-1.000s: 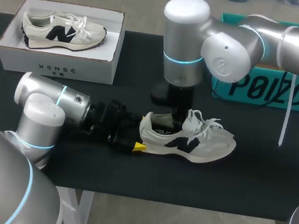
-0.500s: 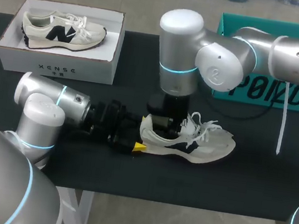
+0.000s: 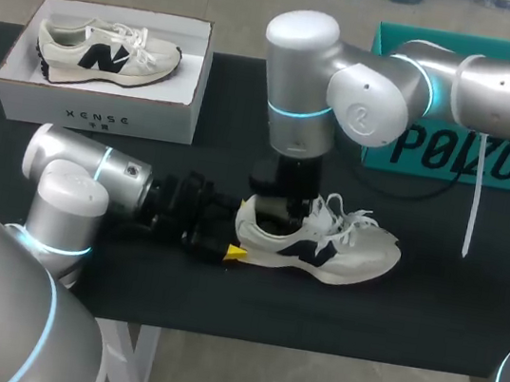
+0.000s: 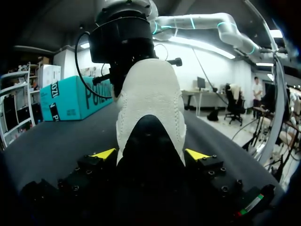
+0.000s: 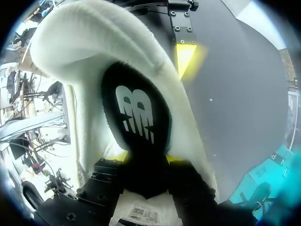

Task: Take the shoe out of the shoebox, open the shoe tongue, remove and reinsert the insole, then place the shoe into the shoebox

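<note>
A cream sneaker with a dark side logo lies on its sole mid-table, toe to the right. My left gripper holds its heel from the left; in the left wrist view the heel fills the gap of the left gripper, both yellow tips touching it. My right gripper reaches down into the shoe's opening. In the right wrist view the black insole with a white logo runs back between the fingers of the right gripper, which close on its edges. The white shoebox stands at the back left.
A second, matching sneaker lies in the shoebox. A teal box stands at the back right, with a white strap hanging in front of it. Bare black tabletop lies right of the shoe and along the front edge.
My right arm shifted left and sank into the shoe's opening; its fingers widened, then narrowed onto the insole. The shoe rocked and settled flat. The left arm stayed put.
</note>
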Motion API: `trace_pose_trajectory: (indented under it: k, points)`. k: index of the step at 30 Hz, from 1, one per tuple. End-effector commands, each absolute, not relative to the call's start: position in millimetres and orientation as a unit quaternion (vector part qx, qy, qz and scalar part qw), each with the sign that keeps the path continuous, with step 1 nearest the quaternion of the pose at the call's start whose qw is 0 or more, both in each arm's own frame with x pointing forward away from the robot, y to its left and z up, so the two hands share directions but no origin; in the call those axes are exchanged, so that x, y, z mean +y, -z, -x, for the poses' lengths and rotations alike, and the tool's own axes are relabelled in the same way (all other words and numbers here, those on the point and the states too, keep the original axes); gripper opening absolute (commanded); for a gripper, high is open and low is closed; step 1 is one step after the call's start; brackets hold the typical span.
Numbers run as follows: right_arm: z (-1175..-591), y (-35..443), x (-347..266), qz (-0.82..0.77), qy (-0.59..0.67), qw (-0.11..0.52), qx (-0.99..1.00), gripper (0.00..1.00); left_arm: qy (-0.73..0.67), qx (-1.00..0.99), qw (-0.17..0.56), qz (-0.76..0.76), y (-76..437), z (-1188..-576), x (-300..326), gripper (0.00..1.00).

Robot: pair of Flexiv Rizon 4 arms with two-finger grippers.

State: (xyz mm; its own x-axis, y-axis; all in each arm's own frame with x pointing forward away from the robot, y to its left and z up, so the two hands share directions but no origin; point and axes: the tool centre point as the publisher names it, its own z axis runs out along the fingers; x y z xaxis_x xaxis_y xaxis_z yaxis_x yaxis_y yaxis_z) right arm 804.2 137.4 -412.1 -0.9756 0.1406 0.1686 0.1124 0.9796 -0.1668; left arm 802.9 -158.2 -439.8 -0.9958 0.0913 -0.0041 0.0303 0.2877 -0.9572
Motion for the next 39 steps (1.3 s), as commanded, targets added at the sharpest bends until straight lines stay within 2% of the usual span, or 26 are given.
trace_pose_trajectory:
  k: [1, 20, 39]
  points:
    - [-785.1, 439.5, 144.5, 0.065, -0.08, 0.088, -0.991, 0.0, -0.595, -0.802, 0.024, 0.036, 444.0, -806.4, -163.0, 0.0]
    - [-799.5, 421.9, 134.4, 0.081, -0.077, 0.068, -0.991, 0.0, -0.595, -0.802, 0.024, 0.036, 444.0, -806.4, -163.0, 0.0]
    - [-822.2, 383.4, 132.4, 0.095, -0.059, 0.035, -0.993, 0.0, -0.595, -0.802, 0.024, 0.036, 444.0, -806.4, -163.0, 0.0]
